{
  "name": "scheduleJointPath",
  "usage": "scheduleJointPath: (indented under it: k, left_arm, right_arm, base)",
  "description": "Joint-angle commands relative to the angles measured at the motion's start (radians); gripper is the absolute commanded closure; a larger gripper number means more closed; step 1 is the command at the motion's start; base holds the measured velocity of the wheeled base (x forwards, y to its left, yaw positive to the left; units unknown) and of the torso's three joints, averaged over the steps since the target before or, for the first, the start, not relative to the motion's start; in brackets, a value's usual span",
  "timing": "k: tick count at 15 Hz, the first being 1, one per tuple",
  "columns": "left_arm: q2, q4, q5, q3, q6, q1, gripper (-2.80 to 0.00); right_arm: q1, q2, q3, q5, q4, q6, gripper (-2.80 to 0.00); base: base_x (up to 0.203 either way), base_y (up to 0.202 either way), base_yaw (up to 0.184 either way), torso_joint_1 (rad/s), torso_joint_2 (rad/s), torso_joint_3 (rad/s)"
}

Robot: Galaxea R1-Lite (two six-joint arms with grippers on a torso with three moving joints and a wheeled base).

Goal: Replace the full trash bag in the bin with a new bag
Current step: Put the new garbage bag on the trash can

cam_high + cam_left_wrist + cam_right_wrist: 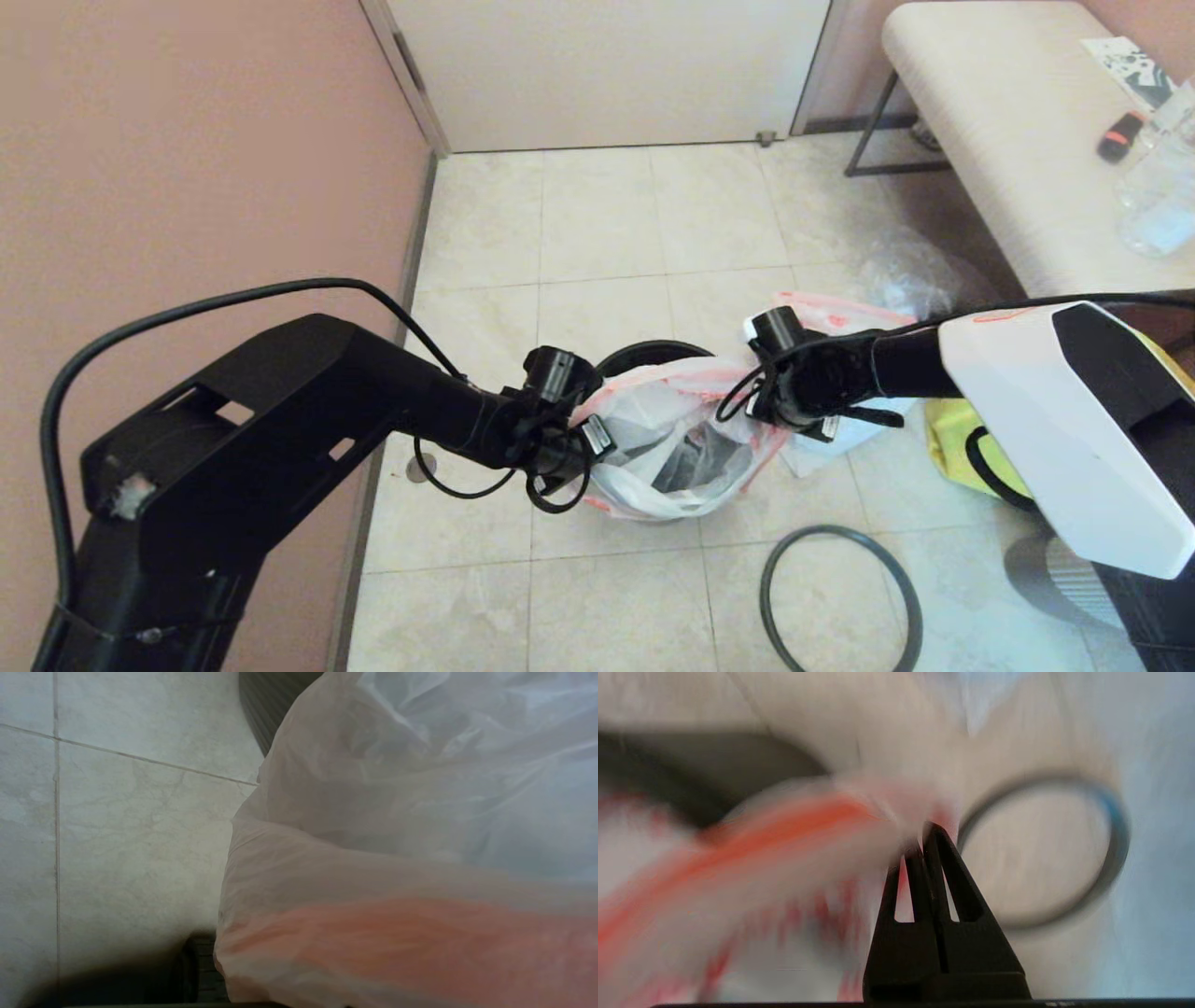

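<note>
Both pincers grip the new bag (672, 448): left pincer (597, 437) and right pincer (927, 833) clamped on its rim. Advise stretching evenly over the bin (644, 353), avoiding tears.

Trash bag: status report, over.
Both end effectors, left and right, shut on new trash bag rim. Bag in bin. Hoop off, on floor.
</note>
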Motion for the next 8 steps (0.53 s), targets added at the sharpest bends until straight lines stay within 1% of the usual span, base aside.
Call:
scheduleJointPath:
  k: [1,2,5,8]
  left_arm:
    - [0.012,-0.001,0.001,-0.005,-0.006,0.001,0.00]
    - [0.016,0.000,0.001,-0.007,-0.006,0.003,0.00]
    - [0.017,-0.001,0.001,-0.010,-0.006,0.003,0.00]
    - [0.017,0.004,0.001,-0.015,-0.007,0.001,0.00]
  right_arm:
    - [0.003,-0.098,0.022,0.052,0.067,0.063,0.00]
    - [0.008,-0.120,0.028,0.066,0.090,0.080,0.00]
    - [0.036,-0.138,0.031,0.071,0.132,0.101,0.00]
    - [0.046,-0.102,0.010,0.086,0.129,0.099,0.00]
  base:
    - [0.000,0.000,0.000,0.000,0.00,0.000]
    - [0.000,0.000,0.000,0.000,0.00,0.000]
    - [0.000,0.000,0.000,0.000,0.00,0.000]
    - [0.000,0.000,0.000,0.000,0.00,0.000]
